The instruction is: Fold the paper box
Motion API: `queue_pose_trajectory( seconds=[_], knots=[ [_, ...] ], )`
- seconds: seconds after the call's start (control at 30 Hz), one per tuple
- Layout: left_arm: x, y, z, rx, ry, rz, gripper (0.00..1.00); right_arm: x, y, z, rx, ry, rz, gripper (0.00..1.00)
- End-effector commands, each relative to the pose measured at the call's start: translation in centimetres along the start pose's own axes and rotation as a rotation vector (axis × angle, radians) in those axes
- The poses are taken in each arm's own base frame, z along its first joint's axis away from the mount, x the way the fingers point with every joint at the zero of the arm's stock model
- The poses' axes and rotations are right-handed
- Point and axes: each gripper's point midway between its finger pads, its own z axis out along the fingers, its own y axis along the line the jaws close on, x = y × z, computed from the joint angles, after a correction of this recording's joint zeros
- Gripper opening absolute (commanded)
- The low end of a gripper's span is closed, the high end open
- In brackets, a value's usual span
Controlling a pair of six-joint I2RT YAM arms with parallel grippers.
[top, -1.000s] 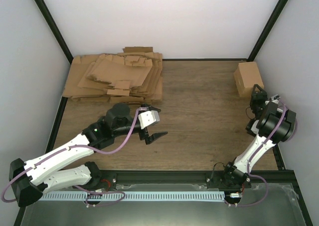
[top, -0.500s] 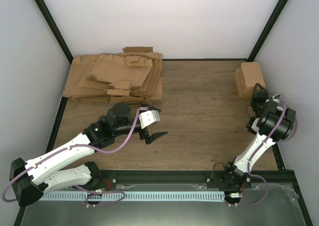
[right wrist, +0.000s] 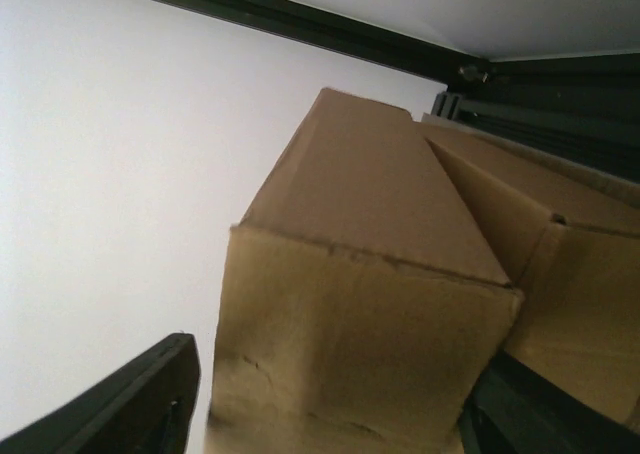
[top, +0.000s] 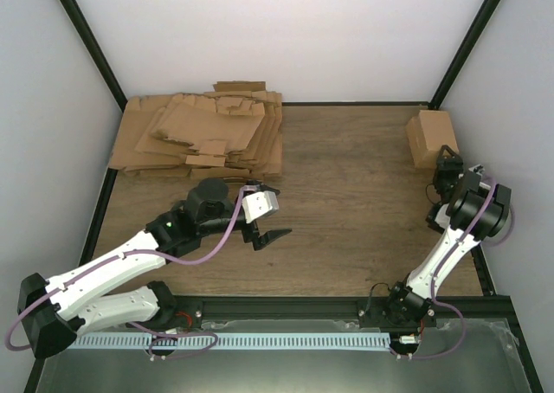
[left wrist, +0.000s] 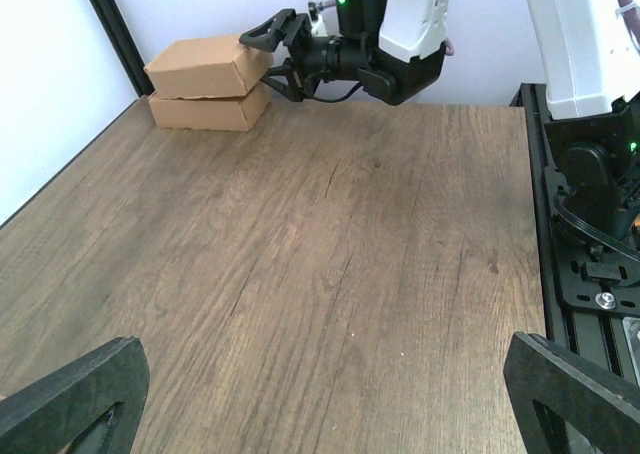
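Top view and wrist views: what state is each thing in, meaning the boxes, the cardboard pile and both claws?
Paper box: folded shut, lying on top of another box.
Lower box: folded shut, underneath it.
Cardboard heap: flat, unfolded sheets.
Left claw: wide open, empty.
Right claw: open, jaws either side of the top box's end.

The paper box (left wrist: 205,66) sits atop another carton (left wrist: 200,112), far right.
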Motion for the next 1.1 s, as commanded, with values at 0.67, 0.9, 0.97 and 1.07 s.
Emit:
queue_pose_trajectory(
  seconds=[0.67,0.9,0.97,1.07],
  knots=[
    [-0.3,-0.5,0.0,0.041,-0.013,-0.007,1.0,0.2,-2.7,-1.9,0.282,-0.023,0.015,1.0],
    [-0.2,-0.6,0.1,0.05,-0.011,-0.011,1.0,0.4,-1.6,-1.7,0.256,0.001,0.009,0.93],
    [-0.2,-0.7,0.1,0.054,-0.01,-0.011,1.0,0.3,-1.1,-1.8,0.252,0.0,-0.002,0.86],
    [-0.2,-0.7,0.1,0.056,-0.008,-0.011,1.0,0.3,-0.5,-1.8,0.238,0.004,-0.012,0.79]
  ],
)
